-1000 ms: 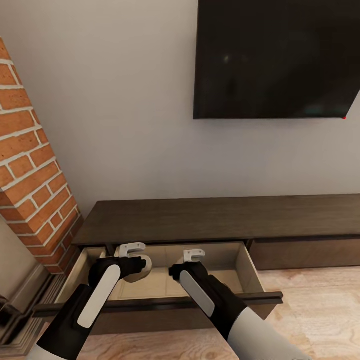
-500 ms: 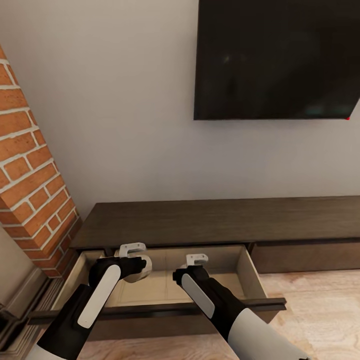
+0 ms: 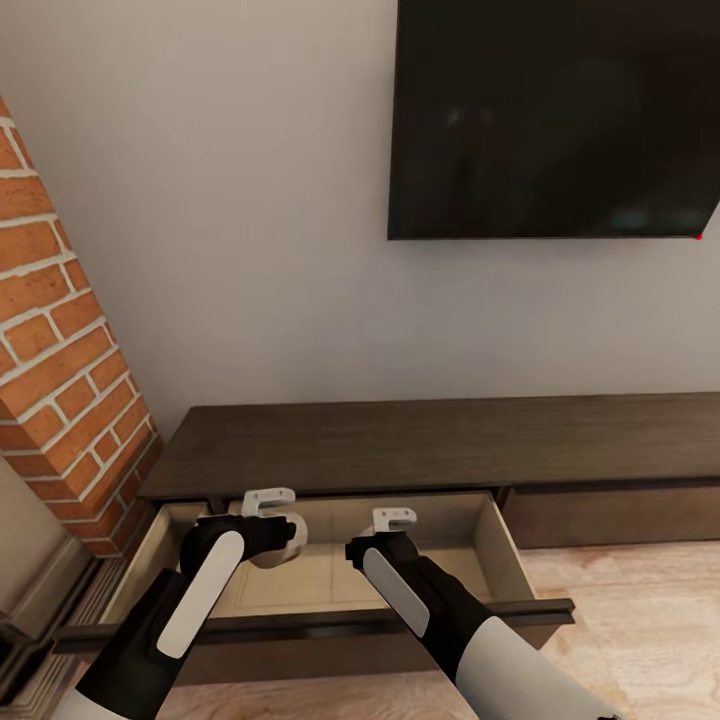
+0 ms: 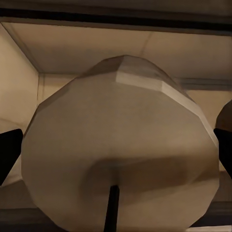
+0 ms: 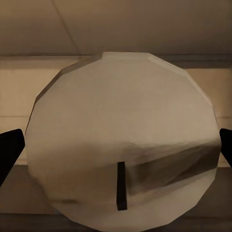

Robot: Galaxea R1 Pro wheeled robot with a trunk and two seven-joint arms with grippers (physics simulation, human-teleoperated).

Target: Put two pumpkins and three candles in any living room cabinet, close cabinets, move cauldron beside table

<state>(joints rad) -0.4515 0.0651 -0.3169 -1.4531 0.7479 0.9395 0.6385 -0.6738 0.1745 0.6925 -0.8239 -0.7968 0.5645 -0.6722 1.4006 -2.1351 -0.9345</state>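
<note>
The cabinet (image 3: 430,440) is a long, low dark brown unit against the wall, and its left drawer (image 3: 500,555) is pulled out, showing pale beige insides. Both arms reach over this drawer. My left gripper (image 3: 283,530) is shut on a pale candle (image 3: 288,538), held just above the drawer floor. In the left wrist view that candle (image 4: 121,145) sits between dark fingertips (image 4: 9,152). My right gripper (image 3: 385,535) hangs over the drawer's middle. In the right wrist view a second candle (image 5: 121,135), with a short dark wick, is clamped between its fingertips (image 5: 9,147).
A black TV (image 3: 550,120) hangs on the wall above the unit. A red brick column (image 3: 60,370) stands at the left, close to the drawer's corner. The drawer front (image 3: 320,625) juts out over the wooden floor (image 3: 630,620). The unit's right drawer (image 3: 610,510) is closed.
The whole picture shifted slightly at first, so the camera moved. Both arms keep nearly the same pose over the open drawer, each still holding its candle.
</note>
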